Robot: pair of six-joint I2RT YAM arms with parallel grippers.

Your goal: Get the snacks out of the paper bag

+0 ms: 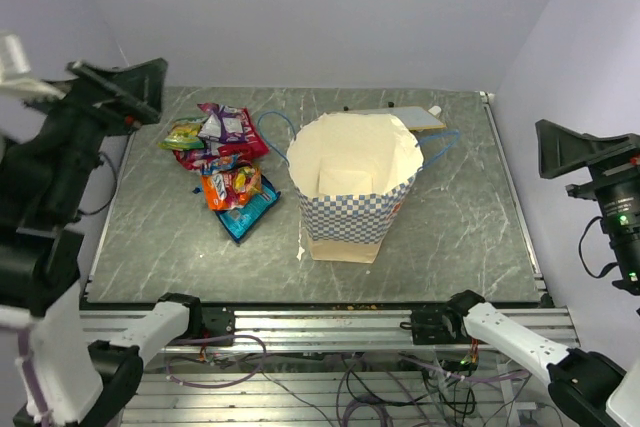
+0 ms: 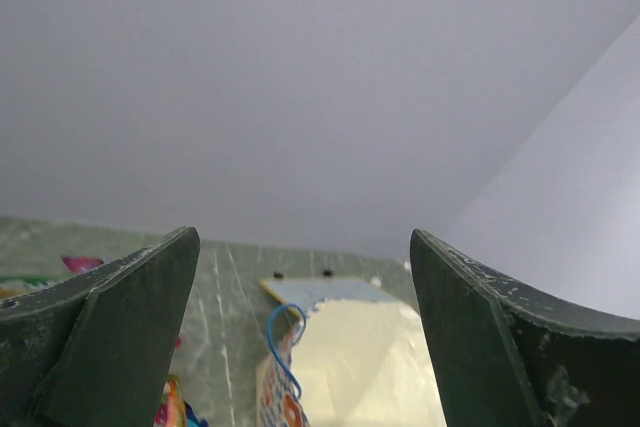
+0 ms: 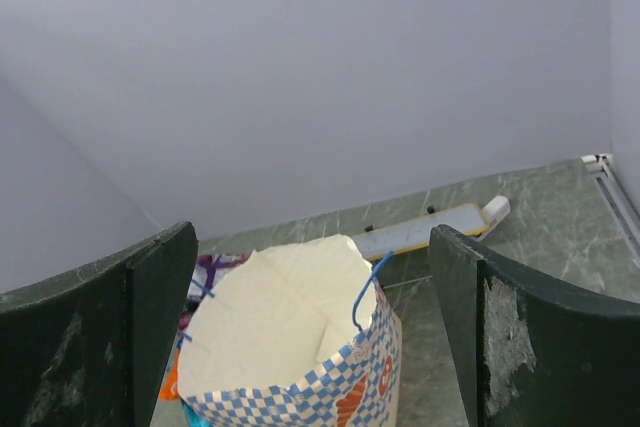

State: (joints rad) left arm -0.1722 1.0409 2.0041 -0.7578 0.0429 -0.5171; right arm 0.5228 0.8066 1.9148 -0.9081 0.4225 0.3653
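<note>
The paper bag (image 1: 350, 192), blue-and-white checkered with a cream inside, stands upright and open-mouthed at the table's middle. Only cream paper shows inside it. The snacks (image 1: 225, 162), several glossy packets, lie heaped on the table left of the bag. My left gripper (image 1: 130, 92) hangs high over the far left corner, open and holding nothing. My right gripper (image 1: 580, 152) hangs high off the table's right edge, also open with nothing in it. The left wrist view looks between wide-apart fingers (image 2: 130, 327) at the bag (image 2: 350, 362). In the right wrist view the bag (image 3: 290, 347) sits between spread fingers (image 3: 500, 337).
A flat board (image 1: 405, 117) lies behind the bag near the back wall, also seen as the board (image 3: 420, 230). One blue cord handle (image 1: 275, 132) droops toward the snacks. A metal rail (image 1: 515, 197) runs along the table's right edge. Cables hang below the front edge.
</note>
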